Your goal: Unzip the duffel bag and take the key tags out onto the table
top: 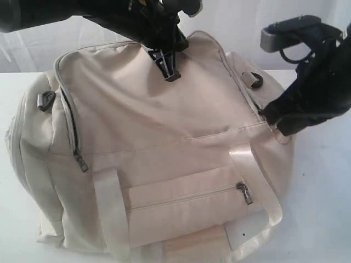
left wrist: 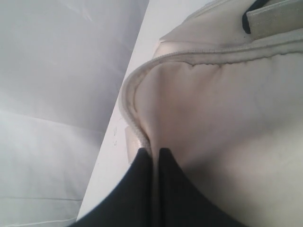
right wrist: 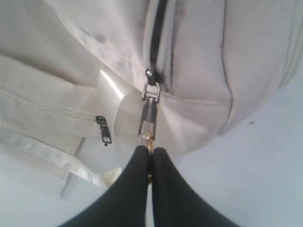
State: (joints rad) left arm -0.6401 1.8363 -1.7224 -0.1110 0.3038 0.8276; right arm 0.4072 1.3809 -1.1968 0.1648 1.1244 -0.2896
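Note:
The cream duffel bag (top: pixel 159 142) lies on the white table (top: pixel 323 181), filling most of the exterior view. My left gripper (top: pixel 167 64) sits at the bag's top back edge, shut on a fold of its fabric beside the piped seam (left wrist: pixel 135 85). My right gripper (top: pixel 274 121) is at the bag's right end, shut on the metal ring zipper pull (right wrist: pixel 147 118) of the main zip (right wrist: pixel 156 38). In the right wrist view the pull hangs from the slider into the black fingertips (right wrist: pixel 137 156). No key tags show; the bag's inside is hidden.
A front zip pocket (top: pixel 186 197) with its small pull (top: pixel 244 193) and a side zip (top: pixel 71 129) face the camera. Webbing handles (top: pixel 109 213) drape over the front. A white curtain (left wrist: pixel 57 71) hangs behind the table.

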